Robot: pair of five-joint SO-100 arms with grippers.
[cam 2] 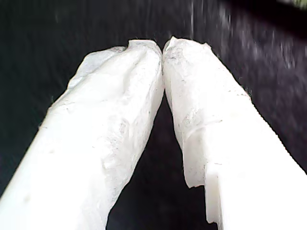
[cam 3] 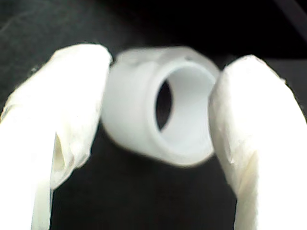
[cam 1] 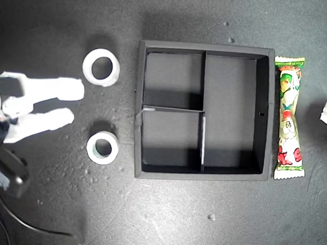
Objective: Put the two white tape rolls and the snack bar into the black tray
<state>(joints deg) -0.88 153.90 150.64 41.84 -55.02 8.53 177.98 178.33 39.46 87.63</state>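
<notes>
The black tray (cam 1: 209, 48) lies in the middle of the exterior view with nothing in its three compartments. Along its outer wall, on the exterior view's right, lies the snack bar (cam 1: 288, 117). Two white tape rolls rest on the dark surface toward the exterior view's left: the larger roll (cam 1: 101, 67) and the smaller roll (cam 1: 103, 147) with a greenish core. My second gripper (cam 1: 78, 102) is open between them, its fingers apart from both. In the second wrist view a white roll (cam 3: 139, 120) shows between the open gripper (cam 3: 168, 62) fingers. My first gripper (cam 2: 162, 45) is shut on nothing, at the exterior view's right edge (cam 1: 324, 114).
A black cable (cam 1: 27, 225) and the dark arm body (cam 1: 3, 173) occupy the exterior view's lower left corner. The surface is dark and speckled with small crumbs, one crumb (cam 1: 211, 217) below the tray.
</notes>
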